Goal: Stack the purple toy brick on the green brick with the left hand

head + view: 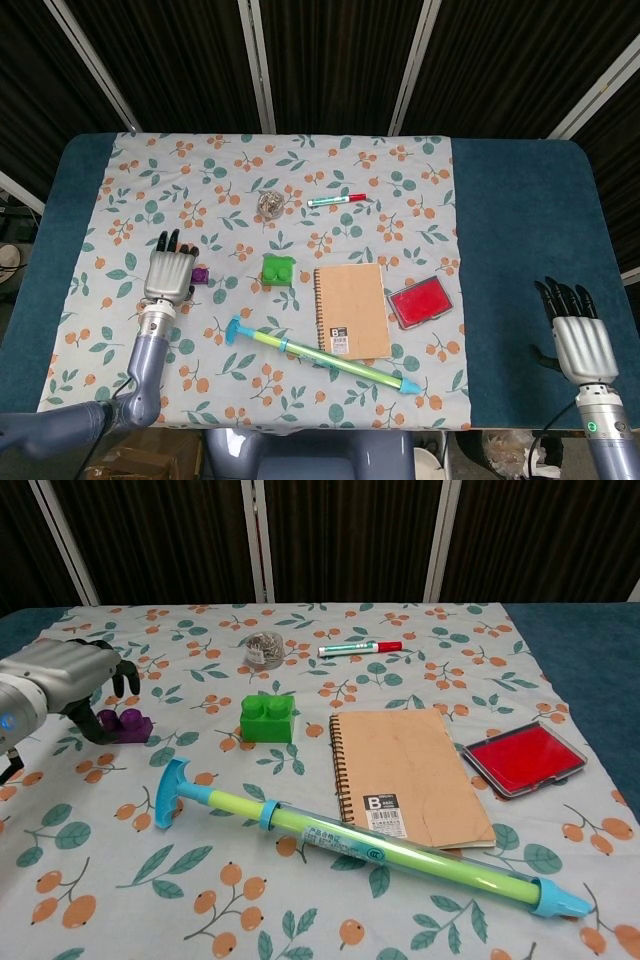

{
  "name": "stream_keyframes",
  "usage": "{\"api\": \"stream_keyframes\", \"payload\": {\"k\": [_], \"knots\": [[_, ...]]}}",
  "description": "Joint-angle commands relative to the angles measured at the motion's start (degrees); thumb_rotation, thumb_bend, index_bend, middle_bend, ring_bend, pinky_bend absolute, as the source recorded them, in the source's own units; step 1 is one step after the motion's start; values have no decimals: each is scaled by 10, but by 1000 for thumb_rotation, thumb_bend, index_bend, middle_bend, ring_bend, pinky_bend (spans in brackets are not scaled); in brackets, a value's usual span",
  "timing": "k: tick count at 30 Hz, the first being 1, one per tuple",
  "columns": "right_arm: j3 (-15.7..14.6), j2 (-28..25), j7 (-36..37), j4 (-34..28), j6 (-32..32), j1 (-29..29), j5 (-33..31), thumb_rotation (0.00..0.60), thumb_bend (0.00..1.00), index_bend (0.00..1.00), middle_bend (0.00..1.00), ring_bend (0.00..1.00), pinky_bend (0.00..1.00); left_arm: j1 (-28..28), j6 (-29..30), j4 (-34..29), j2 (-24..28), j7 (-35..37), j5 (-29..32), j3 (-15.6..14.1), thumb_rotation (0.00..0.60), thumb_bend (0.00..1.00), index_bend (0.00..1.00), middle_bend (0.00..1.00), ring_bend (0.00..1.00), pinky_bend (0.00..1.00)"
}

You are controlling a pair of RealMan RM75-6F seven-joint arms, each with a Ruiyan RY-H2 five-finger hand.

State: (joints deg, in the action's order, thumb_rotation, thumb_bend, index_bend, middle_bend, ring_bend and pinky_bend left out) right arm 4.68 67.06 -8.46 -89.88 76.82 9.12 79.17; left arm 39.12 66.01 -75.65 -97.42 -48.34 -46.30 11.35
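Observation:
The purple toy brick (pixel 130 726) lies on the floral cloth at the left, partly hidden in the head view (pixel 202 274) by my left hand. My left hand (pixel 70 680) (pixel 170 272) hovers over the brick's left end with its fingers spread and its thumb low beside the brick; it holds nothing. The green brick (pixel 267 718) (pixel 278 270) stands upright a short way to the right of the purple one, apart from it. My right hand (pixel 575 335) stays far off at the table's front right, fingers extended and empty.
A brown spiral notebook (pixel 405 775) lies right of the green brick, with a red flat tin (pixel 523 757) beyond it. A long green-and-blue pump toy (pixel 350 838) lies diagonally in front. A red-capped marker (pixel 358 647) and a ball of clips (pixel 262 650) sit at the back.

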Motion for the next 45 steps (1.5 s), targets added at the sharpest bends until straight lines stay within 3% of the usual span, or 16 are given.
{"api": "stream_keyframes", "payload": {"k": [1,16,45], "knots": [[0,0,1,0,0,-1,-1,600,223,27,64,95,0,1,3,5,-3,-6,3,-2,600,285,307,305,0,0],[-1,0,0,2,-3,-1,-6,600,223,27,64,95,0,7,-6,41,-28,-10,6,-8,600,329,331,330,0,0],[-1,-3,8,4,-1,-3,-6,600,222,27,64,95,0,12,2,55,-48,-51,6,-19,600,361,394,370,17,0]]}}
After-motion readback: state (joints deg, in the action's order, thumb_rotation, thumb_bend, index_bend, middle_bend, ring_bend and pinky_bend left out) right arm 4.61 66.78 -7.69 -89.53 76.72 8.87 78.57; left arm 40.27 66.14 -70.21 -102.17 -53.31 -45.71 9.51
